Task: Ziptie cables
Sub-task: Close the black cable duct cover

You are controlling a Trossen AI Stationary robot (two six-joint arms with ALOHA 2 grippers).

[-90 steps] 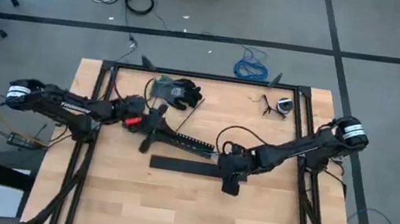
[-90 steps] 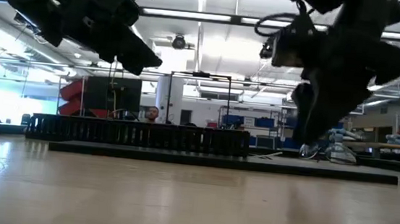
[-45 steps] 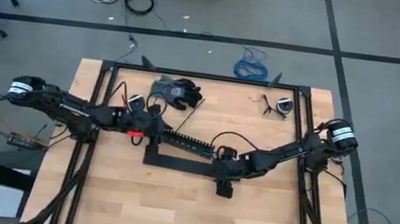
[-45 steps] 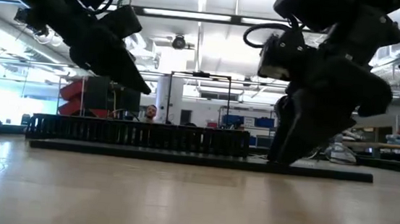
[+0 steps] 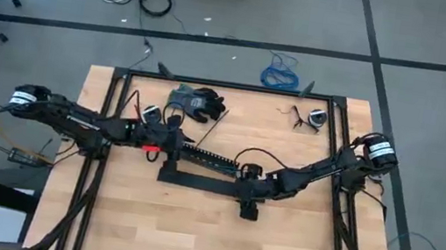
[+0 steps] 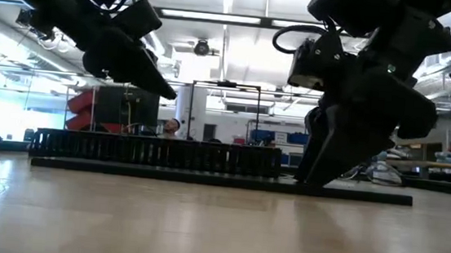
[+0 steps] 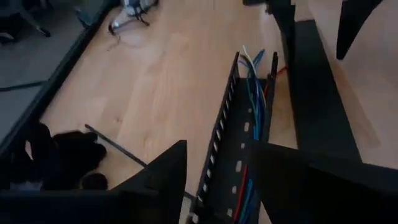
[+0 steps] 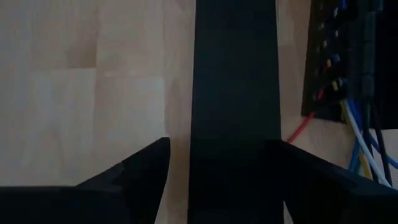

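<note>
A black slotted duct [image 5: 209, 158] lies mid-table with the cables [image 7: 252, 81], thin blue, green, yellow and red wires, along its channel. My left gripper [image 7: 217, 146] hovers open above the duct's left end, one finger on each side of it, clear of it in the low view [image 6: 151, 83]. Nearer me a flat black strip [image 5: 197, 181] lies on the wood. My right gripper [image 5: 242, 184] stands open, tips down astride that strip's right end [image 6: 311, 175]. My right gripper comes from above, slanting from the table's right, with a finger on either long side of the flat strip near its right end. The far finger [image 8: 311, 180] lies at the strip's far edge [image 8: 277, 134]. Wood shows between the near finger and the near edge. The strip lies flat on the table.
A dark glove [image 5: 197, 102] and a thin black tie-like strip [image 7: 118, 146] lie at the far middle. A small tool [image 5: 314, 117] sits far right. Black frame rails [image 5: 108, 125] run along the table's sides. Bare wood lies toward the near edge.
My right gripper has come down onto the flat strip's right end and gone toward the table's left edge. The strip has slid left along the table with it. My left gripper has reached right, over the duct's left end, and dropped a little.
</note>
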